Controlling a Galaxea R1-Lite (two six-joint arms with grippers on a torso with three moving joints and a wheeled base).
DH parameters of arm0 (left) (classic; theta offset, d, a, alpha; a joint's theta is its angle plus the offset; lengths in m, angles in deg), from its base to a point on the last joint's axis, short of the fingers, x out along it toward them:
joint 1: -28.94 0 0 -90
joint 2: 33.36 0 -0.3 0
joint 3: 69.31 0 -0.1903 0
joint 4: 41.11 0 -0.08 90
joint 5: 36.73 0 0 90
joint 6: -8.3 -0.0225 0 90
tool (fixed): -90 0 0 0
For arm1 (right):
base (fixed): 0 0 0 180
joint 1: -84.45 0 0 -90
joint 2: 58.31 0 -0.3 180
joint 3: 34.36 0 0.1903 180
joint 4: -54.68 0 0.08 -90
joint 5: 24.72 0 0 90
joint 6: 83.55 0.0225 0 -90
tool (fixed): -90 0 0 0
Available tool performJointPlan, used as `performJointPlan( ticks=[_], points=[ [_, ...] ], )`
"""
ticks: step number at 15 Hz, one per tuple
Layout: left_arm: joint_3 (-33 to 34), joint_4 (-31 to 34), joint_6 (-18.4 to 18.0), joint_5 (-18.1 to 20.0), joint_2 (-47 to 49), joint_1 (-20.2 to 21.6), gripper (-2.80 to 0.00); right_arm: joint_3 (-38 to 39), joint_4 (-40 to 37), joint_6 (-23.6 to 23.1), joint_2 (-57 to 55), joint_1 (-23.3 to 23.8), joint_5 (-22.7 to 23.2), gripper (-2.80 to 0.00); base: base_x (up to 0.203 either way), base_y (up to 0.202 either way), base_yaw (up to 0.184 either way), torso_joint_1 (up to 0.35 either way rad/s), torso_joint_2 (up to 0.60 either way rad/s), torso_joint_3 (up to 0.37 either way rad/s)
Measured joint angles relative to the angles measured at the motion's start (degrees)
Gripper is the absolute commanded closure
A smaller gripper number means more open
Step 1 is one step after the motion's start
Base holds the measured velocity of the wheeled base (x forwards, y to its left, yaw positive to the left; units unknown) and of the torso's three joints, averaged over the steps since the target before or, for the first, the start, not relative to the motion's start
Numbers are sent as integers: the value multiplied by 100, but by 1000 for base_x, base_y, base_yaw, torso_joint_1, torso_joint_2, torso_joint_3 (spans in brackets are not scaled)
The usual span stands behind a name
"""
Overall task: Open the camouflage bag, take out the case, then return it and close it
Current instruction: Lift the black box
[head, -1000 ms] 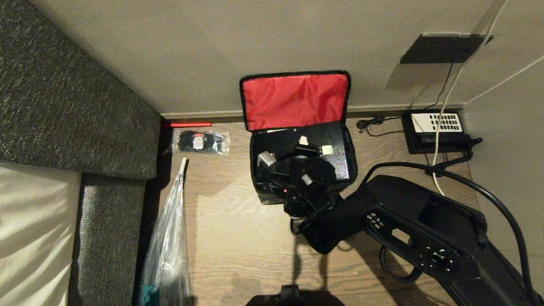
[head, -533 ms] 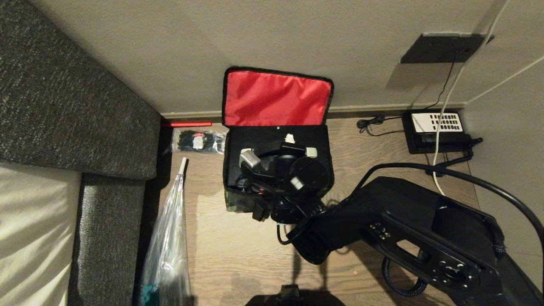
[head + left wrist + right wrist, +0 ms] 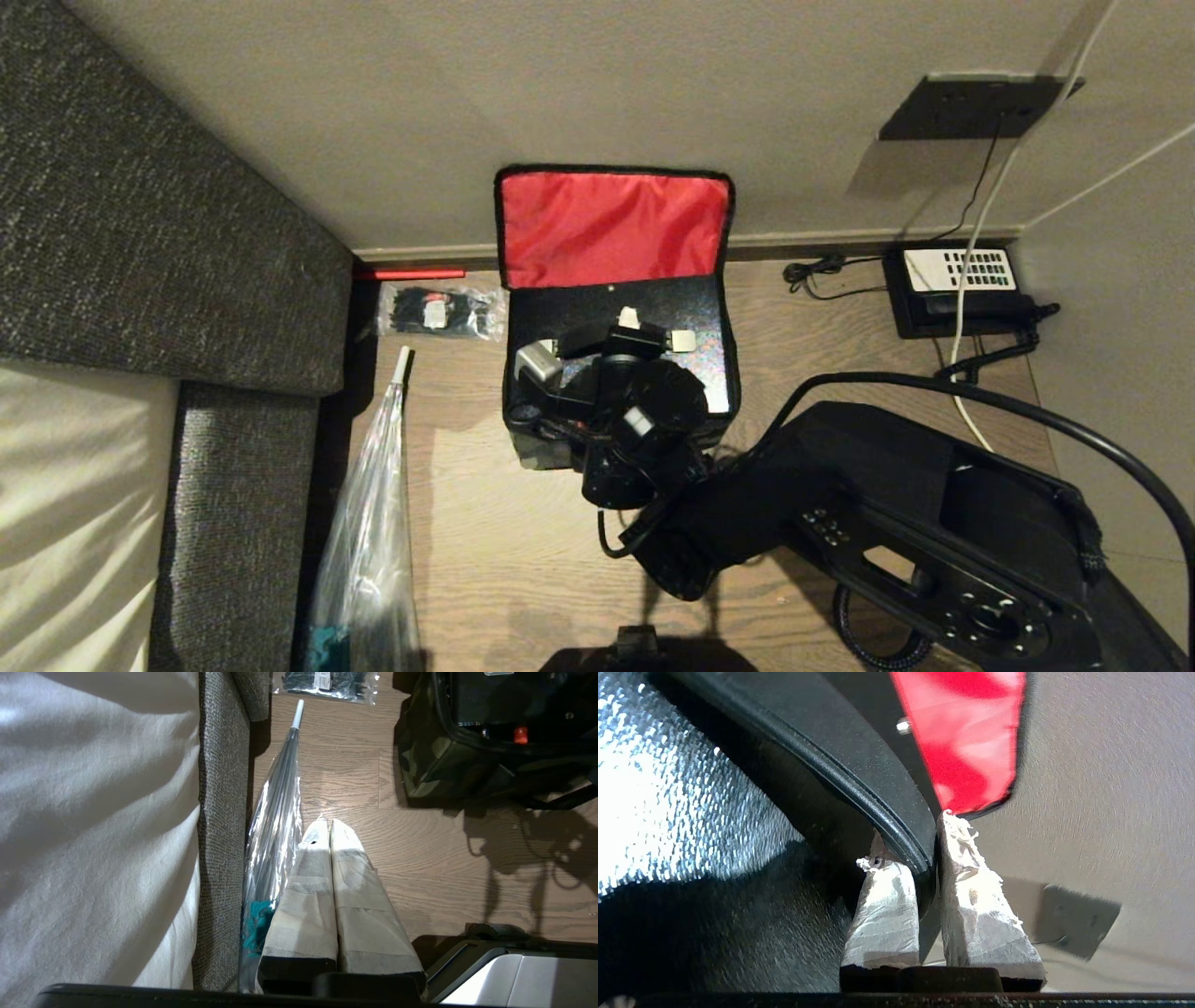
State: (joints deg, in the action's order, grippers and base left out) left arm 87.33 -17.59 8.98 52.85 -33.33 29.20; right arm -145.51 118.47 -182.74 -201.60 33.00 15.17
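The camouflage bag [image 3: 532, 448] stands open on the wooden floor by the wall, its red-lined lid [image 3: 611, 229] leaning back against the wall. The black case [image 3: 700, 322] lies inside it. My right gripper [image 3: 624, 350] hangs over the case. In the right wrist view it [image 3: 920, 844] is shut on the case's black strap handle [image 3: 859, 779], with the glittery case top [image 3: 691, 812] beneath and the red lid [image 3: 971, 742] beyond. My left gripper [image 3: 325, 823] is parked high over the floor, shut and empty; the bag's camouflage side [image 3: 430, 760] shows beyond it.
A clear packet of black cable ties [image 3: 439, 311] lies left of the bag. A wrapped umbrella [image 3: 369, 541] leans along the grey sofa [image 3: 168, 243]. A black telephone [image 3: 957, 285] with cables sits at the right by the wall.
The bag with the case inside has slid left across the floor together with my right gripper, which keeps its hold on the handle. The left arm has not moved.
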Motion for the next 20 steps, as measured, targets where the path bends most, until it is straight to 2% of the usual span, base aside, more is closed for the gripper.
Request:
performJointPlan(
  ticks=[2,7,10,11,20],
  points=[
    [0,0,-2,0,0,-3,0,-25,-84,446,-50,-7,-31,0,0,0,0,0,0,0],
    [0,2,0,-2,0,-2,0,-238,-920,1535,-95,10,-42,0,0,0,0,0,0,0],
    [0,2,0,1,0,-2,0,-325,-1688,2548,-40,16,-33,0,0,0,0,0,0,0],
    [0,-2,0,-1,0,-2,0,-338,-1804,2692,-10,21,-33,0,0,0,0,0,0,0],
    [0,2,0,0,0,-2,0,-321,-2482,2854,677,-44,-35,0,0,0,0,0,0,0]
  ],
)
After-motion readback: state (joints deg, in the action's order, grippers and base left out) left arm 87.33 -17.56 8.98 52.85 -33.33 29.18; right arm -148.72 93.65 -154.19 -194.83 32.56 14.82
